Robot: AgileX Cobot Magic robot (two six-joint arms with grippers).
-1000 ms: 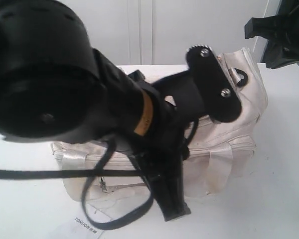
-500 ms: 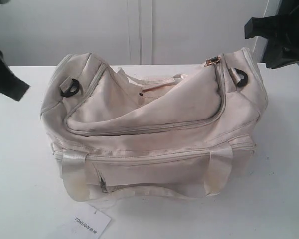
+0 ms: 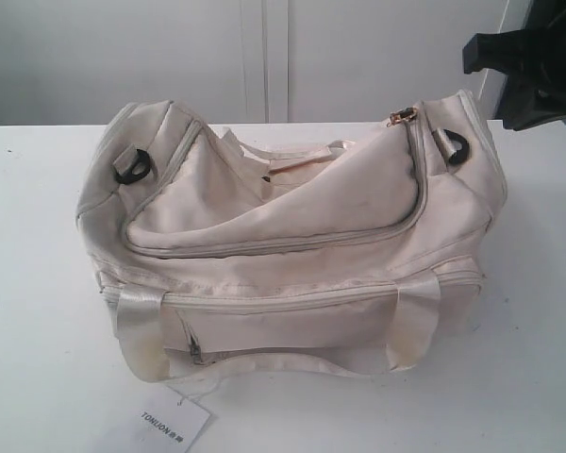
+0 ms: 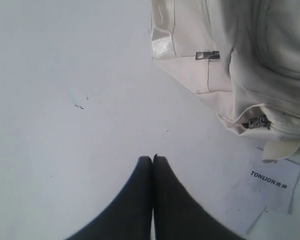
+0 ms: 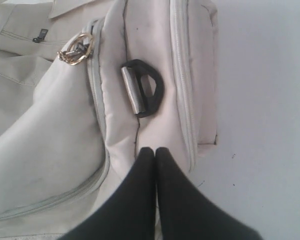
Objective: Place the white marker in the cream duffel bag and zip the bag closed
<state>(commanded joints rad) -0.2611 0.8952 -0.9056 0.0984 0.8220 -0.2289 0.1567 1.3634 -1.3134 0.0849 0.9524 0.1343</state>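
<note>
From the exterior view, the cream duffel bag (image 3: pixel 292 226) sits on the white table (image 3: pixel 38 283). Its top zip is run round to the gold ring pull (image 3: pixel 402 116) at the right end, so nothing inside shows. The white marker is hidden from me, and I cannot tell where it is. A paper tag (image 3: pixel 174 427) lies at the bag's front, and the right arm (image 3: pixel 533 61) hangs black at the far right.

Only the left wrist view shows the left gripper (image 4: pixel 153 159). Its jaws are pressed together and empty over bare table, apart from the bag's corner. Two silver zip pulls (image 4: pixel 207 55) show here, and the tag reads "TONLION".

In the right wrist view, the right gripper (image 5: pixel 155 150) has its jaws tight together, holding nothing. It is over the bag's end, near the black ring (image 5: pixel 145 95).
</note>
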